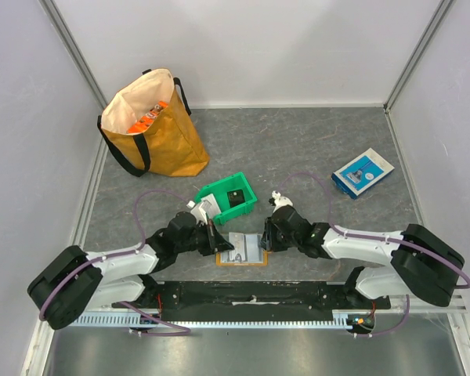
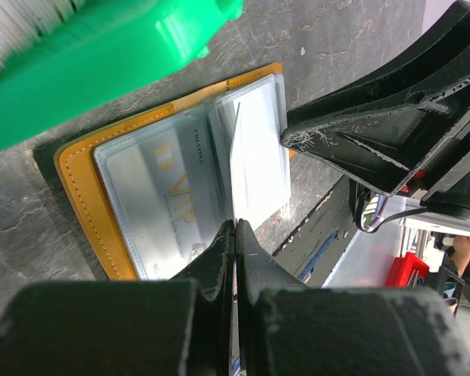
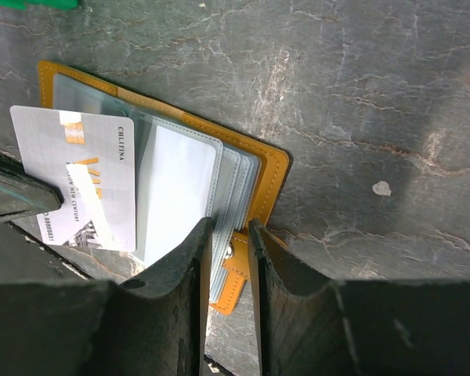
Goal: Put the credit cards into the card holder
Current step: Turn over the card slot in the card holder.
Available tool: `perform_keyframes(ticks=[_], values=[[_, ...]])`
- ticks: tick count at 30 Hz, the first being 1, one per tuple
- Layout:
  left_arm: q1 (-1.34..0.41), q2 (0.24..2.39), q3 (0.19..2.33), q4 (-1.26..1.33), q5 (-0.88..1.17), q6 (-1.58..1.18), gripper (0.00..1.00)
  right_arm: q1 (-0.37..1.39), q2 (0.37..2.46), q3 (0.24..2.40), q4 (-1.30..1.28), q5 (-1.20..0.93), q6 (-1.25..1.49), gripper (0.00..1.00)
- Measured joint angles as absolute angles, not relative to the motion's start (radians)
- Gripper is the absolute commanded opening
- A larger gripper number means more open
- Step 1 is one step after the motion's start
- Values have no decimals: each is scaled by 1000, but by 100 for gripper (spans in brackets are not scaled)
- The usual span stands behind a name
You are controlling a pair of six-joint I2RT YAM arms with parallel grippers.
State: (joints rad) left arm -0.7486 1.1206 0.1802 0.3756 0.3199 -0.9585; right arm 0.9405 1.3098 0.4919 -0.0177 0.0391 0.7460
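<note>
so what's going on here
The left gripper, shut, has its tips at the edge of a silver card lying half over the open orange holder. Whether it pinches or pushes the card is unclear. The right gripper, jaws slightly apart, sits on the holder's tab side, seemingly steadying it. The card is not yet fully in.

The card holder (image 1: 244,253) lies open at the lower centre of the top view, between the left gripper (image 1: 222,244) on its left and the right gripper (image 1: 264,238) on its right. A card (image 3: 78,176) rests on its left part. The bin (image 1: 229,197) sits just behind it. The tote bag (image 1: 153,129) stands at upper left, and the flat box (image 1: 363,172) lies at right.
</note>
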Motion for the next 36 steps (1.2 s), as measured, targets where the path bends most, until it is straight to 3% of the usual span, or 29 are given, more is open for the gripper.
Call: perform_keyframes(ticks=[13, 20, 26, 36], values=[[-749, 1045, 228, 192, 292, -909, 2, 945, 1336, 515, -23, 54, 739, 32], [-749, 979, 227, 146, 247, -909, 2, 947, 1288, 511, -65, 89, 746, 41], [-749, 999, 227, 153, 235, -909, 2, 947, 1193, 485, -73, 127, 766, 41], [-748, 1088, 207, 287, 260, -924, 2, 947, 1291, 485, -59, 124, 767, 40]])
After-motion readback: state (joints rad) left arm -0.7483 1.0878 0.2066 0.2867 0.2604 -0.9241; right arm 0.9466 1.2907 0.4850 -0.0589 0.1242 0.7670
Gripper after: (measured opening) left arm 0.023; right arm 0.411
